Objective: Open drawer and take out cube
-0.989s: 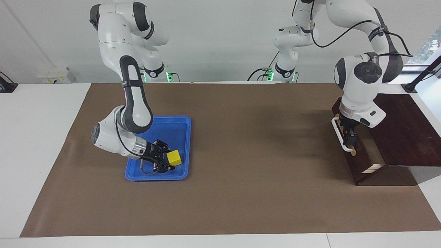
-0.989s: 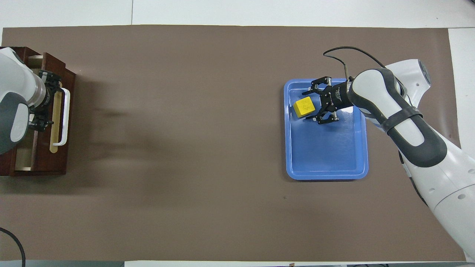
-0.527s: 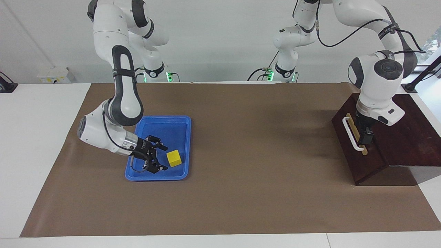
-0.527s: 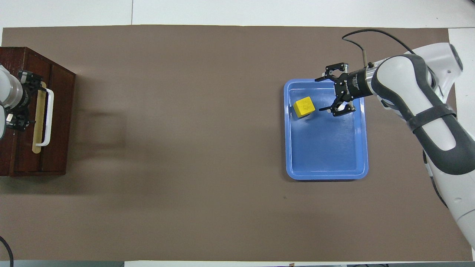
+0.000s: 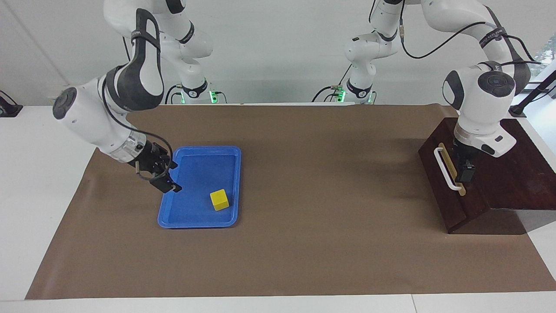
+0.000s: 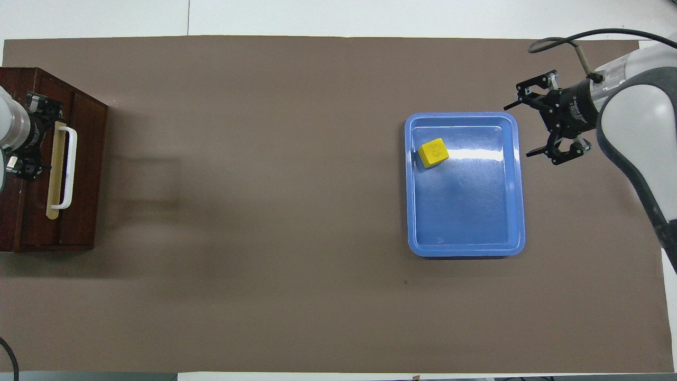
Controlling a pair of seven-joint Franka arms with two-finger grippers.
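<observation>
I see the cube (image 5: 219,200) lying free in the blue tray (image 5: 204,221), and the drawer (image 5: 449,182) shut at the counter's end. Right claw (image 6: 534,124) hangs wide, empty, over the tray's edge; left claw (image 5: 464,171), open, sits by the handle (image 5: 446,168). I judge only retreat remains.

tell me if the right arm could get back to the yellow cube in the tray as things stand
Probably yes. The right hand hangs open just off the blue tray, and the yellow cube sits alone in it, uncovered, with nothing between them.
</observation>
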